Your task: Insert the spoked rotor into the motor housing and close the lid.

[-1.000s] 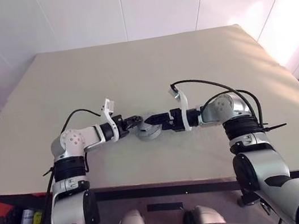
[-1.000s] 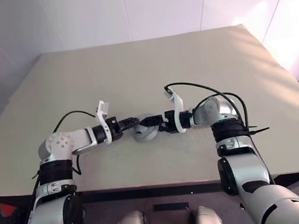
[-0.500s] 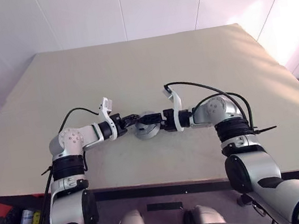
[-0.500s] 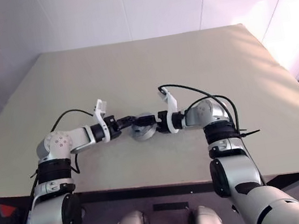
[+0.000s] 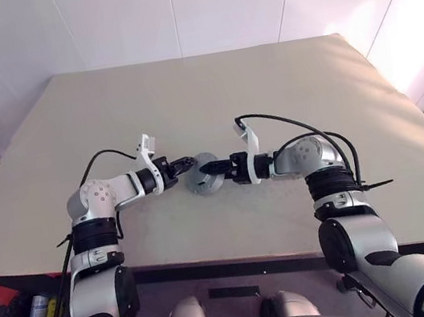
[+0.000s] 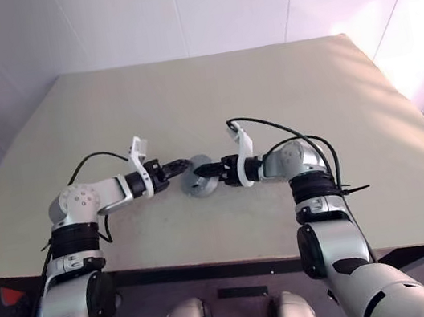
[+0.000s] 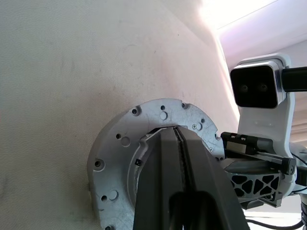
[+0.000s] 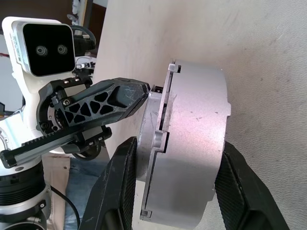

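Compared with a second ago, the round metal assembly at the centre of the head view is sitting slightly higher in the frame and now tilting up on edge. The right arm's elbow is standing closer in toward the centre, and the right gripper's fingers are closing in from wider apart.

At left of centre, the left gripper (image 5: 183,164) is reaching in from the left. Its two black fingers are pressing tight together with nothing between them, and their tips are resting against the flat grey face of the lid (image 7: 125,143).

At centre, the motor housing (image 8: 192,143) and the lid are sitting closed together as one thick grey disc, lying just below the middle of the beige table (image 5: 186,98). In the right wrist view the disc is standing on its edge, its flat faces turning toward the right gripper's two fingers, so its axis is running across the line between the grippers. A thin seam is showing where the lid is meeting the housing. The spoked rotor cannot be made out.

At right of centre, the right gripper (image 5: 212,167) is reaching in from the right. Its fingers are standing partly apart and straddling the disc's thickness, one finger (image 8: 120,187) on the lid side and the other on the housing side.
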`<state>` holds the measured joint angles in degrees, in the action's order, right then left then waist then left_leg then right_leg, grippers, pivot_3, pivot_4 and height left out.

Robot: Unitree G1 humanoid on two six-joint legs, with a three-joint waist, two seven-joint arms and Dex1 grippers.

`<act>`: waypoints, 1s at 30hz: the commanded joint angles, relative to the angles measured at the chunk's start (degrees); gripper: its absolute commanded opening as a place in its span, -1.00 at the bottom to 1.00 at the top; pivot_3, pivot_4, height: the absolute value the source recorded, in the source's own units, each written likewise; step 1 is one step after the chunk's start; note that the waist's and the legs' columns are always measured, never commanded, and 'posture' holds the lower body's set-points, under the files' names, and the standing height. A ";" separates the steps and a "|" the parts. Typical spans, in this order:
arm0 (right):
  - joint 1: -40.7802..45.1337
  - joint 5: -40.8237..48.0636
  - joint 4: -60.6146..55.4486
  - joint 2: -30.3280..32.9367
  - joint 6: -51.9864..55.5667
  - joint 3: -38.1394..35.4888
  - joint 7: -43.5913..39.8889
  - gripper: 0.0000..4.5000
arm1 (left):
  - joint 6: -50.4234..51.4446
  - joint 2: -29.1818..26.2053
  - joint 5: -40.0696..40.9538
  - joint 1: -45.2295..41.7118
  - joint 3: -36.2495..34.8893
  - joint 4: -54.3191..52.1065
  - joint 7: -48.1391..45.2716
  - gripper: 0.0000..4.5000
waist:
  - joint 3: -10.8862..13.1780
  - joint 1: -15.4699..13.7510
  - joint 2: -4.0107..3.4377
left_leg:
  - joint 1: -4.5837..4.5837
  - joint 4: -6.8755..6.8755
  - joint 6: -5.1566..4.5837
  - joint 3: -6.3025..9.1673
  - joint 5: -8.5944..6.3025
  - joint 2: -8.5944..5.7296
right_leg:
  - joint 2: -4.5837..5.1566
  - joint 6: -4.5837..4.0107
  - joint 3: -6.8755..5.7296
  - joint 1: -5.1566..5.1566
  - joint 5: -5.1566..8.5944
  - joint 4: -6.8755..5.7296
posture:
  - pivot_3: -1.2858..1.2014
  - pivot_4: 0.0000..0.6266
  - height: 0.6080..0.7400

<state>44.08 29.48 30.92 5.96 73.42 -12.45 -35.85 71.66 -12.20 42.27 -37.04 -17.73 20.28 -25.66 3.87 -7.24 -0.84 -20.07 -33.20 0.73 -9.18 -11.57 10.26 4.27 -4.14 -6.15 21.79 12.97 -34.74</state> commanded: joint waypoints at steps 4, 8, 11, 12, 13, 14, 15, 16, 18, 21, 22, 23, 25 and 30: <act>2.15 2.06 -0.41 -0.97 -1.70 -0.69 -0.49 -0.02 | -1.71 0.71 0.24 -0.01 -0.43 0.26 -0.55 -1.00 | 0.00 -0.01 0.00 | 0.00 0.00 0.01 0.00 0.01 0.00 | 0.00 0.00 0.00 0.00 0.00 -0.01 | 0.03 -1.00 1.00; 2.35 2.00 0.30 -1.12 -2.14 -1.36 0.15 -0.02 | -3.16 0.78 1.29 -0.21 -2.02 -0.23 -0.85 -1.00 | 0.00 -0.01 0.00 | 0.00 0.00 0.01 0.00 0.01 0.00 | 0.00 0.00 0.00 0.00 0.00 -0.01 | 0.03 -1.00 1.00; 2.84 2.00 1.45 -1.51 -3.12 -2.78 1.25 -0.07 | -3.69 0.71 1.45 -0.40 -2.89 -0.06 -0.56 -1.00 | 0.00 0.07 0.00 | -0.01 0.00 0.01 0.00 0.01 0.01 | 0.00 -0.01 0.00 0.01 0.00 -0.01 | 0.03 -1.00 1.00; 3.03 1.79 2.03 -1.50 -3.64 -2.80 1.35 -0.10 | -3.85 0.67 1.30 -0.41 -2.93 -0.02 -0.51 -1.00 | 0.00 0.09 0.00 | 0.00 0.00 0.01 0.00 0.01 0.01 | 0.00 -0.01 -0.01 0.02 0.00 -0.01 | 0.03 -1.00 1.00; 3.15 1.85 2.36 -1.41 -3.77 -2.64 0.98 -0.10 | -4.00 0.62 1.19 -0.42 -2.97 0.03 -0.50 -1.00 | 0.00 0.09 0.00 | 0.00 0.00 0.01 0.00 0.01 0.01 | 0.00 -0.01 0.00 0.03 0.00 -0.01 | 0.03 -1.00 1.00; 3.17 2.01 2.39 -1.32 -3.64 -2.47 0.66 -0.10 | -4.19 0.53 1.06 -0.41 -2.98 0.13 -0.55 -1.00 | 0.00 0.08 0.00 | -0.01 0.00 0.01 0.00 0.01 0.01 | 0.00 -0.01 -0.01 0.03 0.00 -0.01 | 0.03 -1.00 1.00; 3.14 2.05 2.32 -1.22 -3.64 -2.21 0.43 -0.10 | -4.39 0.43 0.98 -0.39 -2.97 0.26 -0.63 -1.00 | 0.00 0.07 0.01 | -0.02 0.00 0.01 0.00 0.01 0.01 | 0.00 -0.01 -0.01 0.03 0.00 -0.01 | 0.03 -1.00 1.00; 3.08 1.82 2.20 -1.08 -3.87 -1.74 0.29 -0.11 | -4.46 0.35 0.99 -0.39 -3.01 0.26 -0.63 -1.00 | 0.00 0.05 0.00 | -0.02 0.00 0.01 0.00 0.01 0.01 | 0.00 -0.01 -0.01 0.03 0.00 -0.01 | 0.03 -1.00 1.00; 3.06 1.38 2.43 -0.95 -4.43 -1.26 0.41 -0.11 | -4.60 0.29 1.04 -0.40 -3.10 0.23 -0.56 -1.00 | 0.00 0.04 0.01 | -0.02 0.00 0.01 0.00 0.01 0.01 | 0.00 -0.01 0.00 0.03 0.00 -0.01 | 0.03 -1.00 1.00; 3.37 1.29 3.54 -0.96 -5.08 -1.81 1.25 -0.11 | -5.32 0.45 1.19 -0.42 -3.66 0.17 -0.33 -1.00 | 0.00 0.05 0.00 | -0.02 0.00 0.01 0.00 0.01 0.01 | 0.00 -0.01 0.00 0.03 0.00 -0.01 | 0.03 -1.00 1.00; 3.65 1.44 4.11 -0.99 -5.30 -2.43 1.73 -0.11 | -5.80 0.54 1.44 -0.49 -4.20 0.14 -0.29 -1.00 | 0.00 0.05 0.00 | -0.02 0.00 0.01 0.00 0.01 0.01 | 0.00 -0.01 -0.01 0.03 0.00 -0.01 | 0.03 -1.00 1.00; 3.83 1.58 4.53 -1.02 -5.48 -2.82 2.06 -0.11 | -6.13 0.58 1.63 -0.51 -4.56 0.12 -0.30 -1.00 | 0.00 0.05 0.00 | -0.01 0.00 0.01 0.00 0.01 0.01 | 0.00 -0.01 0.00 0.03 0.00 -0.02 | 0.03 -1.00 1.00; 4.63 1.98 6.51 -1.10 -6.21 -4.50 3.59 -0.11 | -7.39 0.95 3.02 -0.91 -6.73 0.16 -0.12 -1.00 | 0.00 0.05 0.00 | -0.01 0.00 0.01 0.00 0.01 0.01 | 0.00 -0.01 0.00 0.02 0.00 -0.02 | 0.03 -1.00 1.00; 6.35 3.21 10.61 -1.43 -8.48 -8.11 6.89 -0.11 | -10.91 1.96 6.80 -1.70 -12.65 -0.06 1.52 -1.00 | 0.00 0.05 0.00 | -0.01 0.00 0.03 0.00 0.02 0.01 | 0.00 -0.02 -0.01 0.02 -0.01 -0.04 | 0.03 -1.00 1.00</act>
<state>48.55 32.37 41.23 4.11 67.58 -18.59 -31.05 62.82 -10.30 46.47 -37.12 -27.98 21.42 -24.54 3.87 -7.18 -0.84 -20.09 -33.20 0.76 -9.19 -11.55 10.27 4.28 -4.16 -6.16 21.81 12.96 -34.78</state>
